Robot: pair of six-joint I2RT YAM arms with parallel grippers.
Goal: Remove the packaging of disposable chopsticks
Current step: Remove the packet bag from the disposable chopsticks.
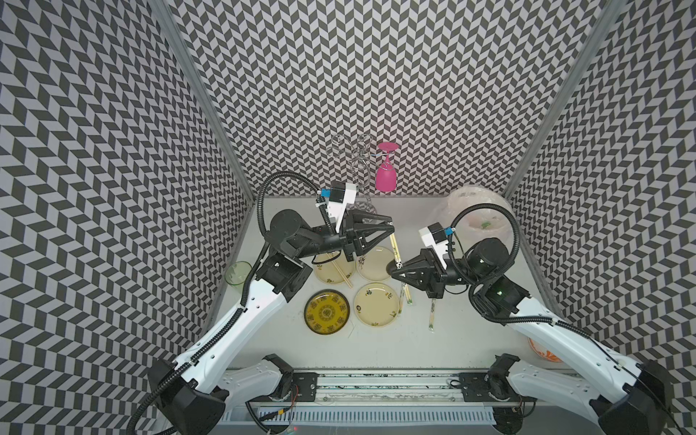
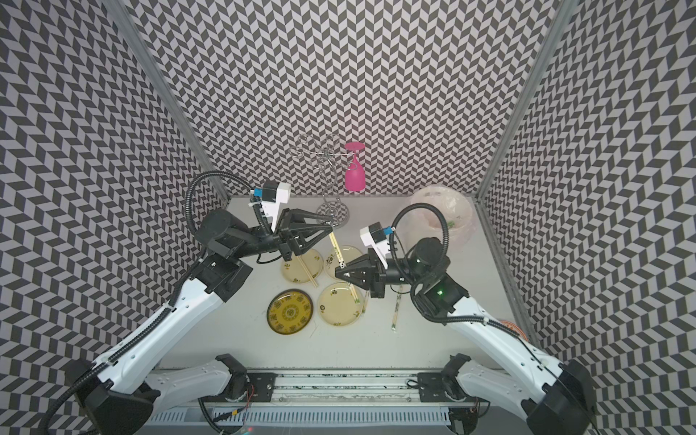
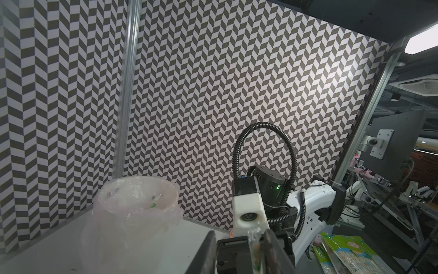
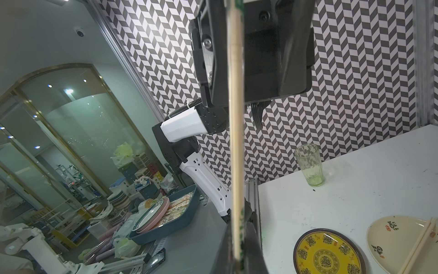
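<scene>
Clear plastic packaging [image 1: 395, 249], with the disposable chopsticks [image 4: 236, 142] inside, is held off the table by the far cream plate [image 1: 376, 268], spanned between both claws. right gripper [image 1: 396, 269] is clenched around the middle, film and wood together. left gripper [image 1: 391, 227] sits at the far end with jaws parted. In the left wrist view the sleeve tip lies against one finger [image 3: 271, 253] with a gap on the other side, so no pinch there.

We read this as the regrip before the strip; the sleeve is not off yet. Next move, as we see it: left closes on the loose film tip only, past the wood, then pulls along the stick axis while right holds. An off-axis pull could snap the sticks. The empty sleeve then goes to the bin bag [image 1: 476, 211], far right.
</scene>
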